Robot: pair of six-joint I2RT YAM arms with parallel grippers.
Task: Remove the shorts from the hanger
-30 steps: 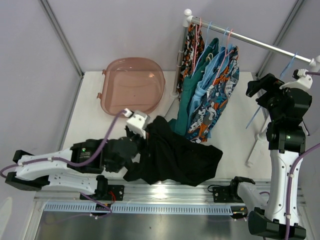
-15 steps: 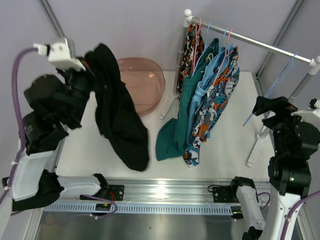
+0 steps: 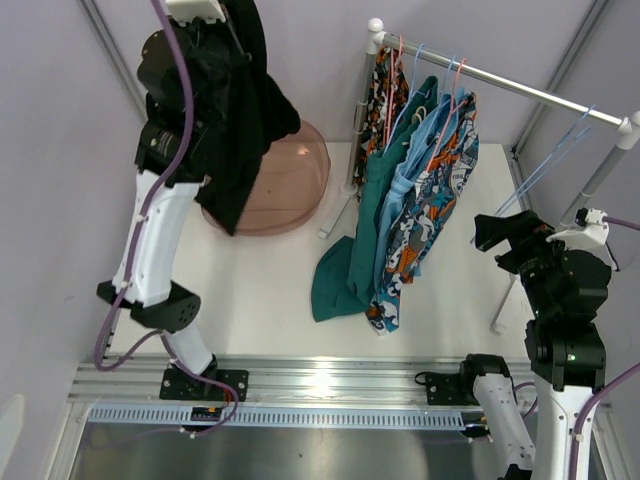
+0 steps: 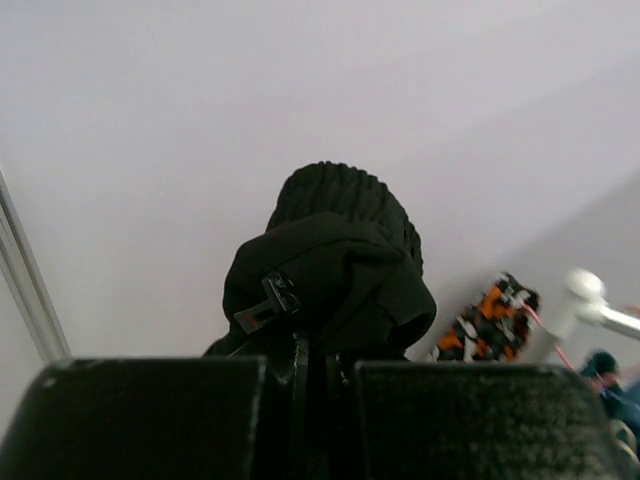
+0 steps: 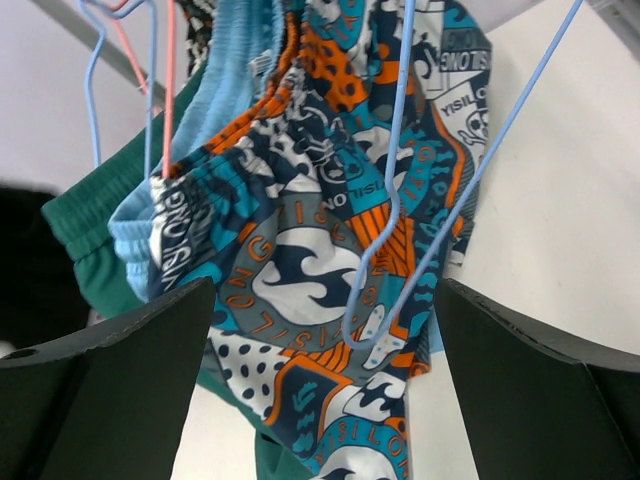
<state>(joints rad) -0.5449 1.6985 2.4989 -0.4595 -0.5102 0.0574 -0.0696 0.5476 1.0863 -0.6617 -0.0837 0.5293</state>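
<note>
Black shorts (image 3: 243, 120) hang clamped in left pincer (image 4: 310, 368) (right pincer (image 5: 325, 350) gapes empty).

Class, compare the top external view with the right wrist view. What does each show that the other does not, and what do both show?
Only the top external view shows the black shorts held up off the table, the pink tub and the rail. Only the right wrist view shows the lettering on the print. Both show the patterned shorts, the light blue shorts, the teal shorts and an empty blue hanger.
</note>
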